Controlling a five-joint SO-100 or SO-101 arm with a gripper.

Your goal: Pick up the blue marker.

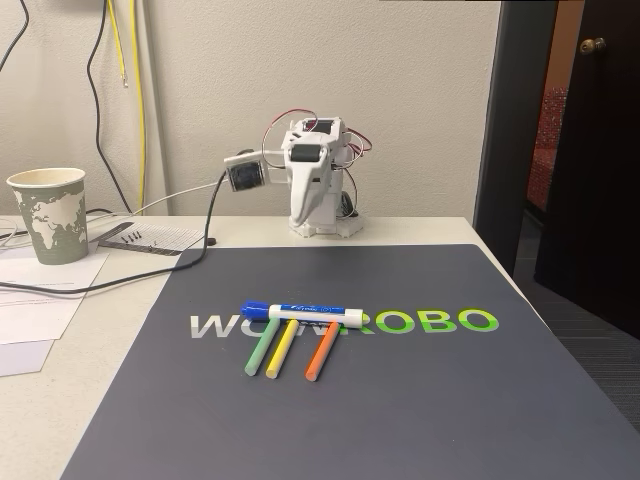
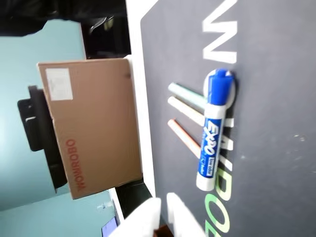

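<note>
- In my wrist view, the white two-finger gripper (image 2: 163,215) pokes in at the bottom edge with a narrow gap between its fingers, holding nothing.
- In my fixed view, the white arm (image 1: 315,180) sits folded at the far edge of the dark grey printed mat (image 1: 400,400).
- The blue marker (image 1: 300,313), white barrel with blue cap, lies flat on the mat's lettering, well apart from the arm.
- Thin green stick (image 1: 262,347), yellow stick (image 1: 283,349) and orange stick (image 1: 322,351) fan out from the marker, their far ends touching or under it.
- A brown cardboard box (image 2: 91,126) sits beyond the mat's edge in my wrist view.
</note>
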